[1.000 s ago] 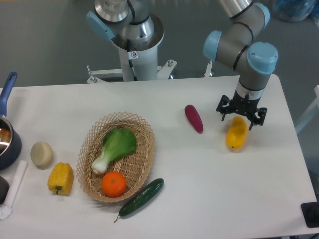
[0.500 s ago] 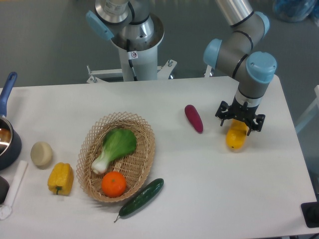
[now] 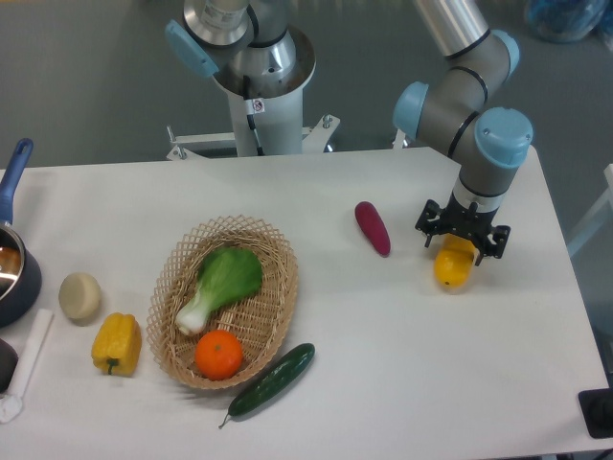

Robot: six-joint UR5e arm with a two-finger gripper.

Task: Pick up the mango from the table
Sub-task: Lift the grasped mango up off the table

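Camera view, surroundings first. Table (image 3: 402, 374) is white and carries all items. Left of centre sits a wicker basket (image 3: 182, 278) holding a green leafy vegetable (image 3: 222, 283) and an orange (image 3: 219, 354). Just beside the basket's lower right rim lies a cucumber (image 3: 273, 379), set diagonally. Left of the basket lie a yellow bell pepper (image 3: 116, 343) and, above it, a pale round item (image 3: 79, 296). At the left edge, a dark pot (image 3: 13, 273) with a blue handle is partly cut off by the frame. Right of centre, a purple vegetable (image 3: 373, 228) lies on the bare surface, near the mango but apart from it. Nothing lies between the purple vegetable and the mango, and the surface right of and below the mango is bare. A second robot base (image 3: 257, 77) stands behind the far edge of the table.

Camera view, claw. Mango (image 3: 453, 264) rests on the table near the right side, its upper end covered by the tool. Gripper (image 3: 463, 237) hangs straight down from the arm, directly over that upper end, with its black fingers (image 3: 431, 226) spread to either side of the fruit. The jaws stand wide, wider than the mango. Whether the fingertips touch the fruit cannot be told from this angle. The lower end of the mango shows free below the tool.
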